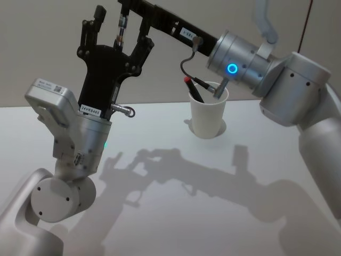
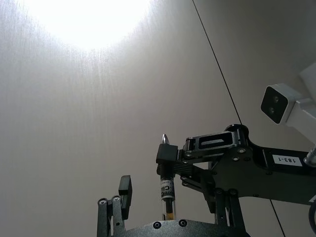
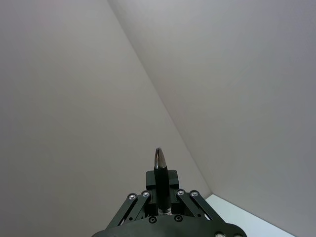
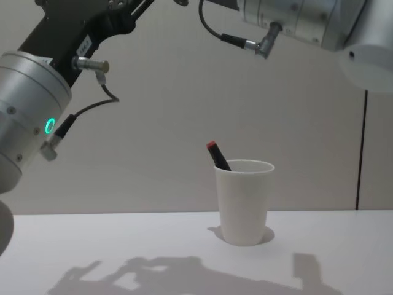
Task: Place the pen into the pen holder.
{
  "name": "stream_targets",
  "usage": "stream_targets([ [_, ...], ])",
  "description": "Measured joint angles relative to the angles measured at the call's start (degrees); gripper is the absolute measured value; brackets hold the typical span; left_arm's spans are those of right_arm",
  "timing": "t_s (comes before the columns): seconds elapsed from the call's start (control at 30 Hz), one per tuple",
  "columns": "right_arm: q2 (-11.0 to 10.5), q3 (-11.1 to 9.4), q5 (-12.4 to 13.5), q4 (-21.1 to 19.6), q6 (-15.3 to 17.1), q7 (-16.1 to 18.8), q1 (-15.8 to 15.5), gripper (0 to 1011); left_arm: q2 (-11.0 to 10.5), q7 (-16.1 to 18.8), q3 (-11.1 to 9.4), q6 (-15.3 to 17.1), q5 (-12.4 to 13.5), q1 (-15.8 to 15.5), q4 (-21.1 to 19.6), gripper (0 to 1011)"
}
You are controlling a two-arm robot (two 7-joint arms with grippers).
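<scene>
right gripper [image 3: 159, 190] pinching the pen [image 3: 159, 168] high above the pen holder [image 1: 209, 116], left gripper [image 1: 118, 37] spread wide around it

Light: bright, even; from above
Glare: white bloom washes out the wall [image 2: 89, 19] in the left wrist view
Shadows: soft grey arm shapes on the table [image 1: 176, 176]; a ring under the pen holder [image 4: 244, 203]
Focus: sharp throughout

both arms are silver-grey cylinders with rounded white joint housings. each black, screw-studded hand [image 1: 118, 29] has linkage fingers. behind the right hand [image 3: 159, 190], a white "183-1" label and blue ring light; behind the left, a green light and black cables.
</scene>
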State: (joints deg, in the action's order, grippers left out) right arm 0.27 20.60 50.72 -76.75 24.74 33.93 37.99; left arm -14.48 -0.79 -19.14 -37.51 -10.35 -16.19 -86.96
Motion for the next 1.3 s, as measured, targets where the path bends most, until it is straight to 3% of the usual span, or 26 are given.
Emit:
stream_targets([
  [0.2,-0.03,-0.04,0.0,0.03,-0.06,-0.01,0.0,132,0.0,0.1,0.07,-0.02,-0.03,0.0,-0.01,998],
  [0.63,-0.28,-0.58,0.72,-0.58,-2.96,-0.31,0.45,132,0.0,-0.07,-0.03,-0.06,0.08,0.0,-0.01,1001],
  [1.07,-1.15,-3.05,2.82,-2.06,-8.39,-1.17,2.72,131,0.0,-0.07,0.01,-0.06,0.07,0.0,-0.01,1001],
  [1.3,-2.04,-4.15,2.05,-3.07,-10.61,-2.78,3.41,132,0.0,-0.06,0.01,-0.06,0.07,0.0,-0.01,1001],
])
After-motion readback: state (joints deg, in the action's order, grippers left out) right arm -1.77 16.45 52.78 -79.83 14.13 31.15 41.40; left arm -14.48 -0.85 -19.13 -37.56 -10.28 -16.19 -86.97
